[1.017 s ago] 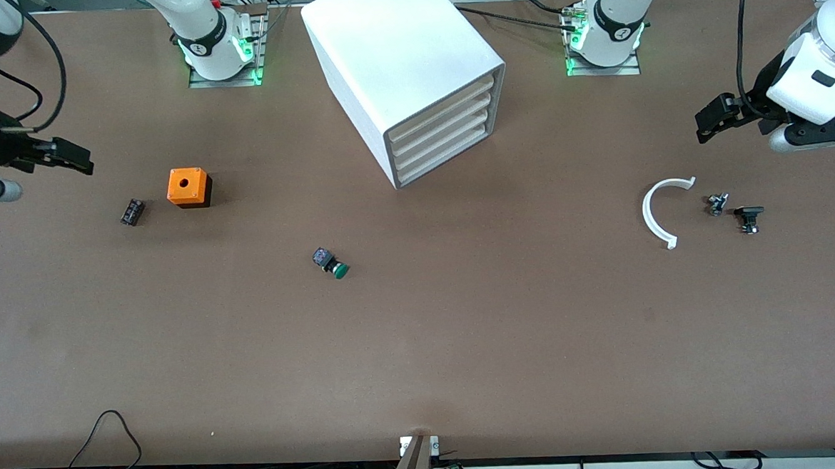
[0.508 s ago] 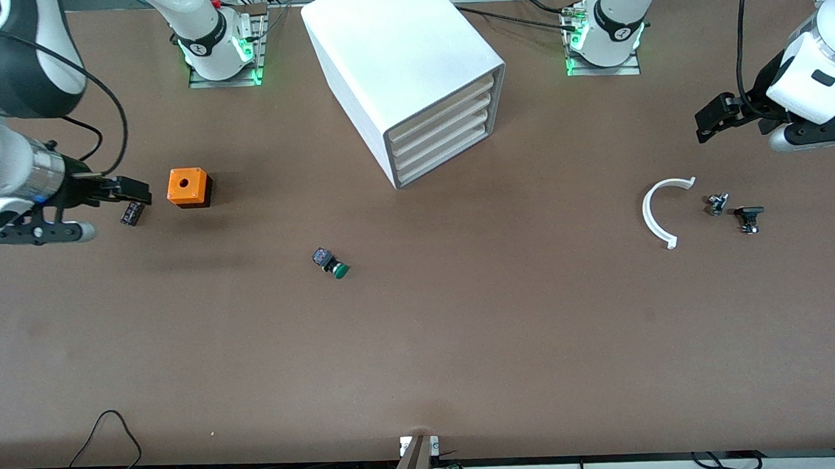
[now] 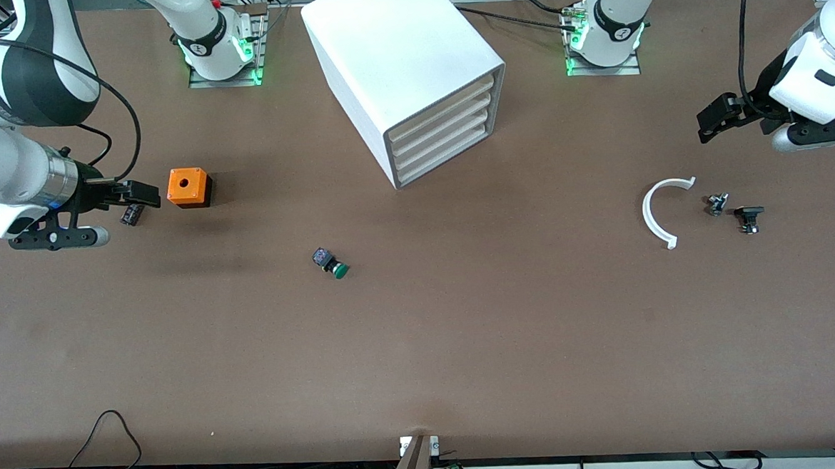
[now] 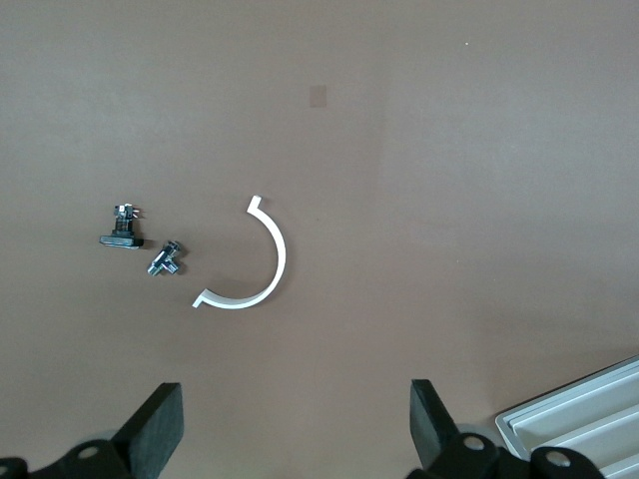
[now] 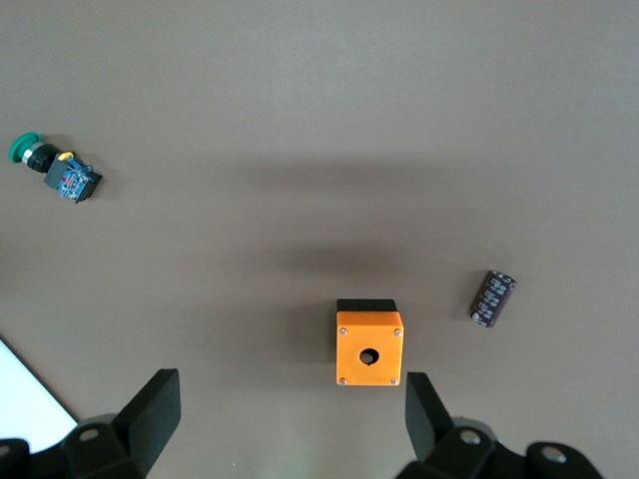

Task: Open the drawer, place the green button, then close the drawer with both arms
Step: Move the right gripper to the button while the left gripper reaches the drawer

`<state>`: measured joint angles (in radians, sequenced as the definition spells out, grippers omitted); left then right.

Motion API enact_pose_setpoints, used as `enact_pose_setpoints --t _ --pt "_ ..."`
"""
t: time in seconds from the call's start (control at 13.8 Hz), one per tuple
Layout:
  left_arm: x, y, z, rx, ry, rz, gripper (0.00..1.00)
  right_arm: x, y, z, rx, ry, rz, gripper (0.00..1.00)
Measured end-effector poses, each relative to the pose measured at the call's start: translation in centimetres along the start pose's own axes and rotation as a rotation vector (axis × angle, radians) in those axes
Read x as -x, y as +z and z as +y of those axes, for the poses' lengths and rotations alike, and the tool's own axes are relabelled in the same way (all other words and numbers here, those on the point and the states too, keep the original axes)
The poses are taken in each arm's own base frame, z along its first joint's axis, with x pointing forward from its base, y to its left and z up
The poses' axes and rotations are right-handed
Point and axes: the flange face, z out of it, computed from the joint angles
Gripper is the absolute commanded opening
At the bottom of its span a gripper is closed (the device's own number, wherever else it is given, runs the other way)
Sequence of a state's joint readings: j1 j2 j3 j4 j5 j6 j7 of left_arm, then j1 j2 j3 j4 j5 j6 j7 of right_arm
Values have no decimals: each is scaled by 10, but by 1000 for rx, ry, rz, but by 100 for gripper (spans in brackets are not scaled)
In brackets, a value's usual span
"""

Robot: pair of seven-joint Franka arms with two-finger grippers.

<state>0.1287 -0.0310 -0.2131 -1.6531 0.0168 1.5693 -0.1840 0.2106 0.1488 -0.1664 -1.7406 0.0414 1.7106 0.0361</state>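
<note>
The white cabinet stands at the back middle with all four drawers shut; the drawer is the lowest. The green-capped button lies on its side on the table, nearer the front camera than the cabinet; it also shows in the right wrist view. My right gripper is open and empty, in the air beside the orange cube, its fingers wide apart in the right wrist view. My left gripper is open and empty, above the left arm's end of the table, also seen in its wrist view.
A small black block lies beside the orange cube. A white curved piece and two small metal parts lie toward the left arm's end. Cables hang along the table's front edge.
My right arm has swung in from the table's end toward the orange cube, over the black block. My left arm has barely moved.
</note>
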Motion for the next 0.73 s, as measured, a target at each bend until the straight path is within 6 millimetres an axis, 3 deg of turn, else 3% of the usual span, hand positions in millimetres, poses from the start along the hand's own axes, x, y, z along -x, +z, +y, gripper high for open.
enact_pose_setpoints --t 0.29,0.44,0.73 --pt "-8 14 2 1 5 -27 100 -12 13 -11 6 -17 22 100" --pt "-16 29 9 2 18 -57 100 -26 34 -36 18 -53 39 100" --pt "-27 56 15 2 30 -124 100 -45 95 -103 41 -156 28 100"
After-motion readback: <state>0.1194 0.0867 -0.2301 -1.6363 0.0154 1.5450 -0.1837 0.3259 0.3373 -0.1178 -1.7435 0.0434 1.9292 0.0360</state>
